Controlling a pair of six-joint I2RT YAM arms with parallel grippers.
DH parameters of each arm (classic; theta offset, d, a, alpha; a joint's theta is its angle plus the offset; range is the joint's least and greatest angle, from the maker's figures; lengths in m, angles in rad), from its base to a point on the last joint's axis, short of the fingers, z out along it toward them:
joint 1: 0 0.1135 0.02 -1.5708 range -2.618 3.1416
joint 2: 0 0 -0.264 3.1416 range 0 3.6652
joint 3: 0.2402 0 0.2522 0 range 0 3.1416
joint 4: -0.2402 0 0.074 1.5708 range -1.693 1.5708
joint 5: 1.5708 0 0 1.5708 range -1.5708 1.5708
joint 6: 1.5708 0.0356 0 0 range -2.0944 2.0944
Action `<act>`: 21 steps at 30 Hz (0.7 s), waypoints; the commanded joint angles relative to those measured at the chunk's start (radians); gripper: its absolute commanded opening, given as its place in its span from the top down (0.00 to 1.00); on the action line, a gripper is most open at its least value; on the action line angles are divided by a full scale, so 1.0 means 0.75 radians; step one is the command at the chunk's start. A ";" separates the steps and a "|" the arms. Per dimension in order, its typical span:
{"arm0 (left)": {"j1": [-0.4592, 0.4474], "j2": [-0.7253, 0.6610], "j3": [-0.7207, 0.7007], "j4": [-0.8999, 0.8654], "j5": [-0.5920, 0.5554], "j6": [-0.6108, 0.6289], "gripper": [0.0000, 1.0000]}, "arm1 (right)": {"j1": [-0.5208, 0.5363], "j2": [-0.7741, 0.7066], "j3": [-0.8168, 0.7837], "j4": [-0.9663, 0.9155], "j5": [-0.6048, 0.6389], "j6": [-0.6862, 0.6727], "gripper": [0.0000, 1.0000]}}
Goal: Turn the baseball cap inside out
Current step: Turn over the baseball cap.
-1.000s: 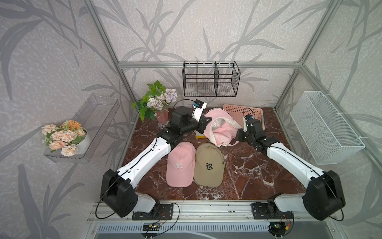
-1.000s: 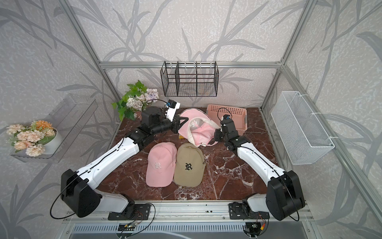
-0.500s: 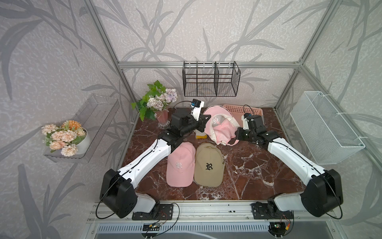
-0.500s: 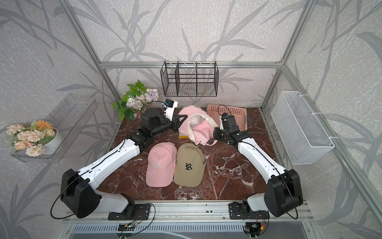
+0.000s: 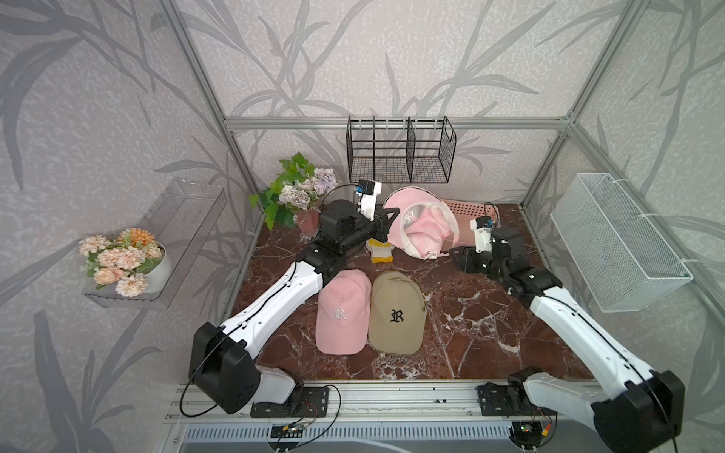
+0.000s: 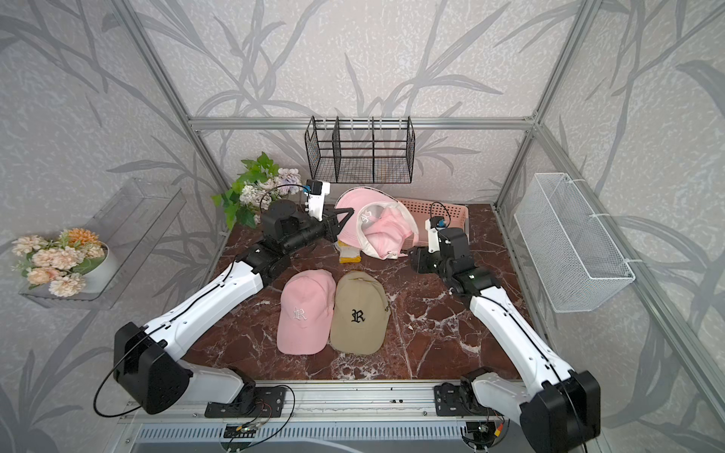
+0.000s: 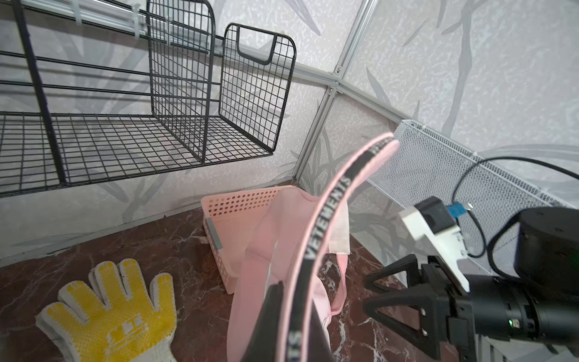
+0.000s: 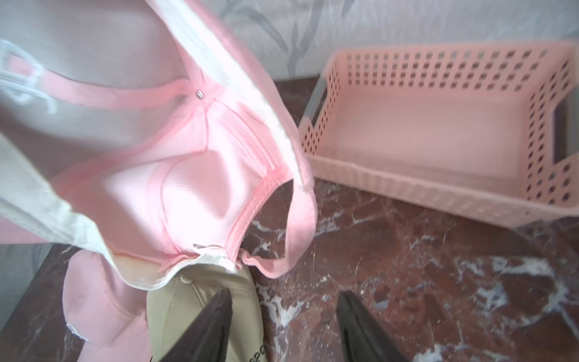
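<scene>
- The left pincer (image 5: 393,222) is clamped tight on the brim edge of the baseball cap (image 5: 421,231). It holds the cap up off the worktop (image 5: 470,313), at about 12 o'clock on the marble surface.
- In the left wrist view, the brim's edge and its black lettered band run out from between the closed jaws.
- In both top views the cap's opening faces up and outward. The white sweatband and pale pink lining show, and the crown sags inward. The back strap dangles at the cap's 5 o'clock.
- The right pincer (image 8: 283,313) has its jaws well apart and nothing between them. It sits at 4 o'clock of the baseball cap, near the strap but not gripping it.
- A pink cap (image 5: 341,310) and a tan cap (image 5: 397,312) lie crown up and touching near the worktop's centre. The pink one is at 9 o'clock of the tan one.
- A yellow glove (image 5: 379,251) lies flat at 7 o'clock of the baseball cap.
- A pink basket (image 5: 476,211) stands at 1 o'clock on the worktop, behind the baseball cap.
</scene>
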 commanded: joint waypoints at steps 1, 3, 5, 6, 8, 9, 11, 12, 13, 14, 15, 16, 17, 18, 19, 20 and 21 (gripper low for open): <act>-0.001 -0.020 0.053 0.011 -0.051 -0.271 1.00 | 0.009 -0.098 -0.072 0.221 0.012 -0.209 0.39; -0.004 -0.005 0.054 0.033 -0.044 -0.400 1.00 | 0.037 -0.124 -0.096 0.246 -0.029 -0.285 0.39; -0.011 0.001 0.054 0.037 -0.066 -0.520 1.00 | 0.109 -0.148 -0.127 0.289 -0.034 -0.393 0.39; -0.013 0.001 0.050 0.039 -0.077 -0.569 1.00 | 0.165 -0.164 -0.157 0.336 -0.019 -0.467 0.39; -0.015 0.001 0.051 0.030 -0.095 -0.649 1.00 | 0.282 -0.191 -0.222 0.453 0.036 -0.622 0.38; -0.016 0.000 0.049 0.024 -0.104 -0.677 1.00 | 0.343 -0.197 -0.259 0.519 0.079 -0.704 0.38; -0.018 0.000 0.052 0.017 -0.096 -0.708 1.00 | 0.448 -0.193 -0.314 0.656 0.211 -0.838 0.38; -0.018 0.004 0.059 0.009 -0.094 -0.713 1.00 | 0.493 -0.184 -0.341 0.742 0.278 -0.897 0.39; -0.017 0.006 0.063 -0.002 -0.095 -0.713 1.00 | 0.519 -0.176 -0.359 0.800 0.314 -0.952 0.40; -0.017 0.009 0.066 -0.003 -0.086 -0.713 1.00 | 0.546 -0.165 -0.376 0.860 0.356 -1.006 0.43; -0.018 0.010 0.070 -0.014 -0.085 -0.707 1.00 | 0.564 -0.155 -0.391 0.918 0.398 -1.038 0.47; -0.018 0.012 0.072 -0.019 -0.080 -0.707 1.00 | 0.568 -0.148 -0.402 0.956 0.419 -1.057 0.48; -0.017 0.016 0.071 -0.019 -0.069 -0.707 1.00 | 0.567 -0.146 -0.408 0.982 0.429 -1.072 0.49; -0.017 0.014 0.070 -0.024 -0.066 -0.706 1.00 | 0.568 -0.144 -0.410 0.990 0.435 -1.087 0.50; -0.018 0.013 0.071 -0.026 -0.061 -0.705 1.00 | 0.568 -0.141 -0.411 0.990 0.436 -1.097 0.50; -0.018 0.013 0.070 -0.026 -0.055 -0.702 1.00 | 0.568 -0.137 -0.410 0.993 0.438 -1.110 0.50; -0.017 0.011 0.071 -0.029 -0.056 -0.697 1.00 | 0.568 -0.132 -0.409 0.996 0.442 -1.122 0.50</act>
